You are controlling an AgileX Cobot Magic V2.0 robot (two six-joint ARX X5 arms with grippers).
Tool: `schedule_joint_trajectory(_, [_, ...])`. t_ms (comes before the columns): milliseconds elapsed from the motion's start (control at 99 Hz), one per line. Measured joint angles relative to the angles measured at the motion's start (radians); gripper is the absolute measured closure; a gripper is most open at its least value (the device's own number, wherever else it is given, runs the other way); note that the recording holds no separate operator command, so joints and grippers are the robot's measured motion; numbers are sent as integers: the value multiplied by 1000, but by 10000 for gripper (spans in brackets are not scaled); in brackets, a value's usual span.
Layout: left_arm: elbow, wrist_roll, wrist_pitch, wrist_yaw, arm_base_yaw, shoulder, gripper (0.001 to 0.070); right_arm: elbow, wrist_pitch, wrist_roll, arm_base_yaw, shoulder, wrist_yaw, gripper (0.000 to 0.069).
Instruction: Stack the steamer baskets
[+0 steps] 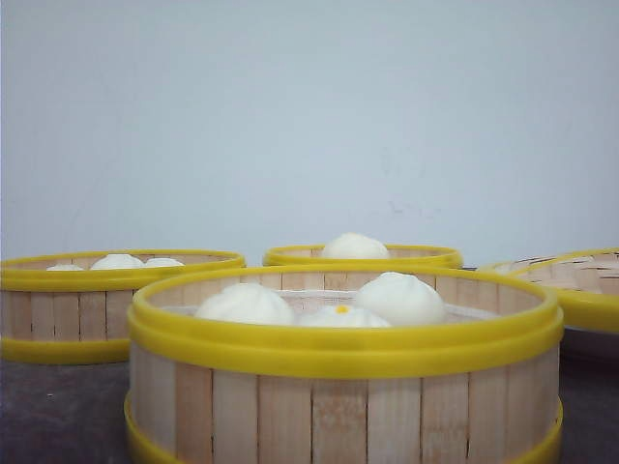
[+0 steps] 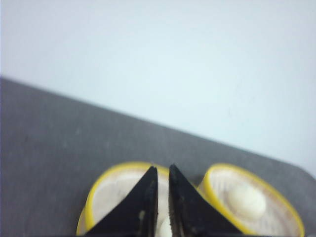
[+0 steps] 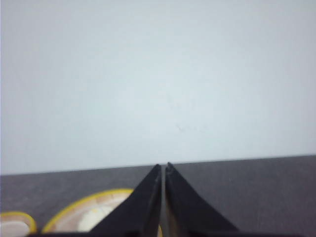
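Leftmost, a steamer basket [image 1: 97,300] with buns on the dark table [image 1: 58,416], a nearer basket [image 1: 343,387] at centre holding three buns [image 1: 398,298], another far behind [image 1: 363,255], a woven lid [image 1: 580,290] at right, left gripper [image 2: 162,173] and right gripper [image 3: 163,169] both nearly closed, empty.

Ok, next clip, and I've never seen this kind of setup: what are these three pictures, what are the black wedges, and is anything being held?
It is a two-armed robot at a dark table. The front view looks forward, low over the table, at three steamer baskets with white buns inside: a near one, one at left and one behind, with a woven lid at the right edge. The other two pictures come from cameras on the wrists. The black wedges are each arm's fingers: the left gripper and right gripper, both nearly closed with nothing between them, above baskets. Nothing is held or stacked yet.
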Motion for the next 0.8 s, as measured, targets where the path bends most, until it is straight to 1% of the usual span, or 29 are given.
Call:
schedule_joint_trajectory(111, [146, 0, -54, 6, 0, 145, 696, 166, -150, 2, 0, 64, 0, 680])
schedule_joint_trajectory(182, [264, 0, -82, 30, 0, 258, 696, 272, -229, -16, 0, 120, 0, 680])
schedule_joint_trajectory(333, [521, 18, -109, 72, 0, 462, 696, 496, -334, -55, 0, 256, 0, 680])
schedule_joint_trajectory(465, [684, 35, -124, 92, 0, 577, 696, 696, -450, -68, 0, 388, 0, 680])
schedule_joint_trajectory(566, [739, 39, -151, 132, 0, 616, 696, 823, -552, -70, 0, 486, 0, 680])
schedule_joint_trajectory(798, [742, 39, -244, 135, -1, 624, 696, 1050, -723, -75, 0, 675, -1, 680])
